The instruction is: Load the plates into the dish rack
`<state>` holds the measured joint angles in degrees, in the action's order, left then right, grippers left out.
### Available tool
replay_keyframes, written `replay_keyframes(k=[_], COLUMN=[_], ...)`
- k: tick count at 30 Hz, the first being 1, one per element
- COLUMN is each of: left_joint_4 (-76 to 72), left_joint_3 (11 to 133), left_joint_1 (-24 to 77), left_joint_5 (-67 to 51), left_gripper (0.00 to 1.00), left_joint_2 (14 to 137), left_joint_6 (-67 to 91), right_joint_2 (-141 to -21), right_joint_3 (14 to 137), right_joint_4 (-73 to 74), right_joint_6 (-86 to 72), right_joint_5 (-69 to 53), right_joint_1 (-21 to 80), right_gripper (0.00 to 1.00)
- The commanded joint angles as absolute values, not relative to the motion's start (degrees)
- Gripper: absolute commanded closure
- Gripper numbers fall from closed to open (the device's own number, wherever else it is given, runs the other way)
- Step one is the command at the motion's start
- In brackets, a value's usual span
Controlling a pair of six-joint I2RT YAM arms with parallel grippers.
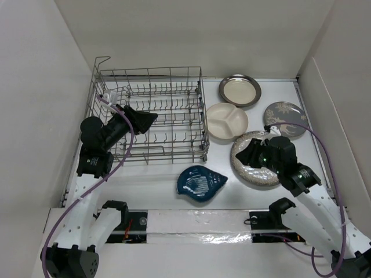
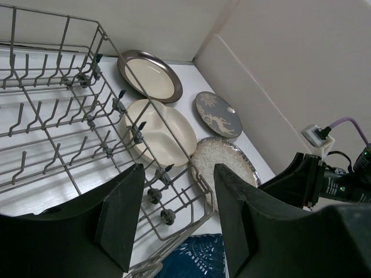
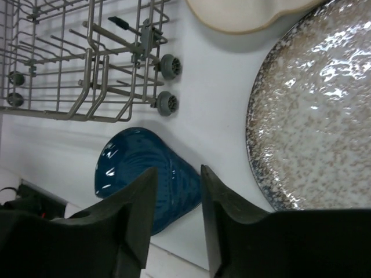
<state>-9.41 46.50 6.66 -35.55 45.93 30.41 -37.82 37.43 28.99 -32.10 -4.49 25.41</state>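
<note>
Now | left claw [image 2: 179, 174] — wide, empty, over dish rack [image 1: 174, 124] | right claw [image 3: 178, 176] — narrow, empty, near speckled plate [image 3: 316, 116]

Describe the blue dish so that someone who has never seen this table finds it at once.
Find the silver wire dish rack on the left half of the table. Just past its near right corner lies the dark blue dish. It is the only blue, shell-shaped, ribbed piece; the speckled plate to its right is round and grey-beige.
</note>
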Motion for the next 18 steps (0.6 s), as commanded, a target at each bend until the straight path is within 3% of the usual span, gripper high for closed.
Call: replay_keyframes(k=[1, 4, 6, 11, 12, 15, 18], left_joint_4=[-12.2, -12.5, -12.7, -12.1, -12.1, -11.7, -11.3], left_joint_3=[46.3, 46.5, 46.2, 45.9, 45.6, 45.7, 45.7], left_joint_1=[6.5, 6.5, 6.5, 6.5, 6.5, 6.5, 6.5], left_joint_5=[-36.1, -36.4, -36.1, -35.8, -35.7, -35.4, -35.2], left_gripper=[0.52, 0.52, 0.53, 0.57, 0.58, 0.64, 0.81], left_joint_2=[45.8, 46.6, 46.6, 46.6, 46.4, 46.6, 46.1], left_joint_6=[29.6, 29.7, 29.9, 29.7, 29.5, 29.4, 29.1], right_joint_2=[-36.7, -36.3, -37.3, -42.6, -44.1, -50.1, -54.5], right_joint_3=[37.2, 35.3, 33.5, 35.2, 37.1, 40.8, 41.5], right_joint_4=[29.5, 25.1, 20.2, 12.8, 11.8, 9.2, 3.0], right_joint_6=[-35.8, -38.3, -39.3, -37.6, -36.3, -34.0, -32.9], right_joint_5=[-0.1, 4.0, 3.1, 4.0, 4.2, 7.0, 9.6], right_joint_1=[26.8, 26.3, 24.4, 21.1, 20.5, 18.8, 16.8], right_gripper=[0.55, 0.54, 0.59, 0.94, 0.98, 1.00, 1.00])
